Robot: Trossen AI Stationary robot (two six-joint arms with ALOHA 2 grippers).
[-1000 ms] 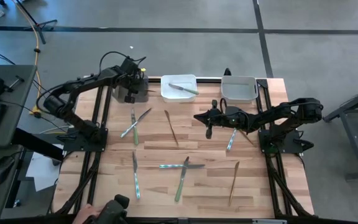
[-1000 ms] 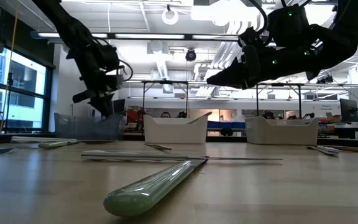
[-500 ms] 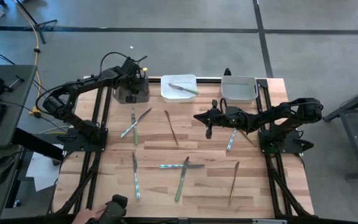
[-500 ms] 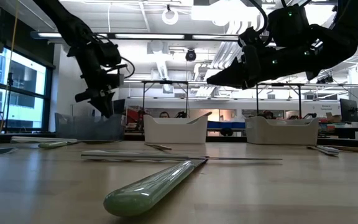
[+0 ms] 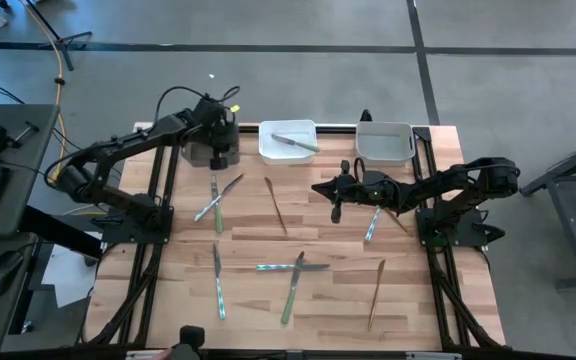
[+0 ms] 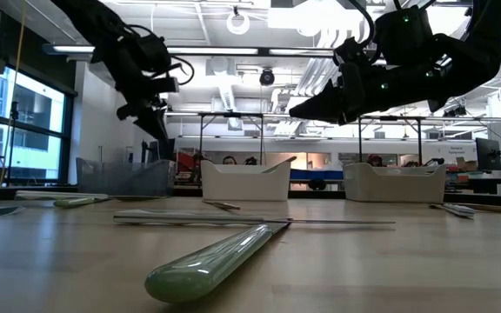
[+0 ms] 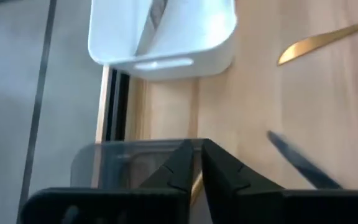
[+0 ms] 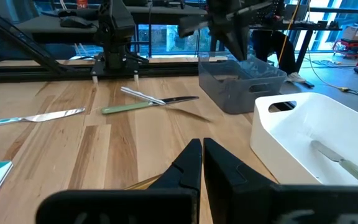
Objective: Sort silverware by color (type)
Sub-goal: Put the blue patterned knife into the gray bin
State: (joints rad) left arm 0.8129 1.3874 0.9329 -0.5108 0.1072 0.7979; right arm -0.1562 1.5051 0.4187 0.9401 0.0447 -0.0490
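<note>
Now the left hand (image 5: 220, 133), fingers pressed together and empty, hangs over the dark bin (image 5: 206, 152) at the far left. Best swing it to the crossed silverware (image 5: 216, 200) just nearer on the worktop (image 5: 338, 300), spreading before descent; the right hand (image 5: 335, 190) waits mid-table, pressed together too.

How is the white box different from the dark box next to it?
The white box is bright and solid, while the dark box is smoky and see-through. The white box has a knife lying inside; what is in the dark box I cannot tell. The left claw hangs over the dark box, and no claw is over the white box. Both sit along the table's far edge.
</note>
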